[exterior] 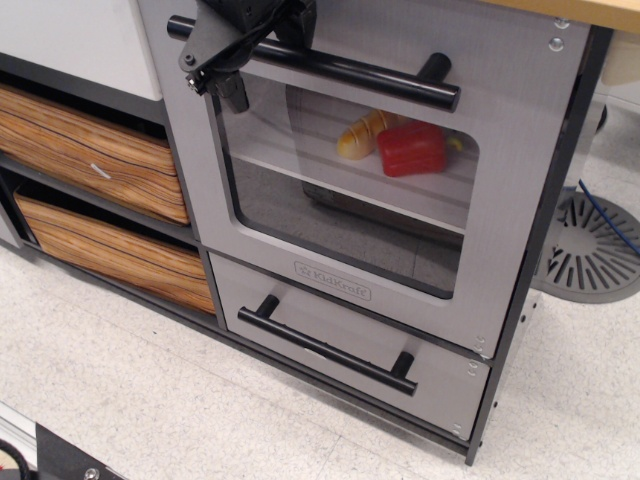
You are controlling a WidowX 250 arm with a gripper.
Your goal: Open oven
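Note:
The oven (505,190) is a grey toy-kitchen unit with a brushed-silver door, a clear rounded window (340,215) and a long black bar handle (380,80) across the top. The door stands closed, flush with its frame. My black gripper (268,60) sits at the left part of the handle. One finger (232,88) hangs below the bar in front of the window, the other (303,20) is above it, so the jaws straddle the bar with a wide gap. A red toy (411,148) and a yellow toy (360,133) lie on the shelf inside.
A smaller grey drawer (300,310) with a shorter black handle (330,350) sits under the oven. Two wood-grain drawers (90,150) are to the left. A grey slotted round base (595,250) stands on the floor at the right. A wooden countertop edge (600,12) runs above.

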